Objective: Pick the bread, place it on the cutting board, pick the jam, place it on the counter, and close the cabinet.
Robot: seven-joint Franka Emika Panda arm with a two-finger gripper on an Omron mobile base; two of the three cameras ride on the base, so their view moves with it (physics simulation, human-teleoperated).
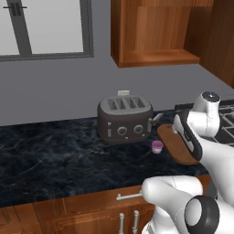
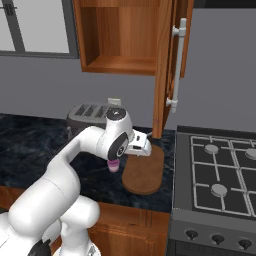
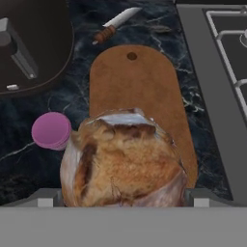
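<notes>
- Bread (image 3: 123, 161) sits closest to the hand camera, a lumpy tan roll between the jaws of the gripper (image 3: 124, 200), which are closed against its sides and carry it over the near end of the cutting board (image 3: 137, 96).
- Risk one, as I judge it: the roll hangs over the board's near edge rather than its middle, so a release here could let it roll off onto the counter (image 3: 29, 159) (a round loaf will not stay put on a rim).
- Jam (image 3: 51, 130) stands just beside the board's left edge, on the dark stone and close under the roll; a low or sideways move of the hand could knock the little jar over.
- Toaster (image 1: 124, 118) is next out, left of the board, and a knife (image 3: 115, 24) lies beyond the board's far end; either could be clipped by a wide swing.
- Stove (image 2: 220, 170) borders the board on the right, well clear of the jar.
- Cabinet (image 2: 120, 35) hangs farthest off, its door (image 2: 167, 60) standing open with the grey bar handle (image 2: 177, 65) facing out; the one shelf I can see holds nothing visible. The raised elbow could catch that door before it is shut.
</notes>
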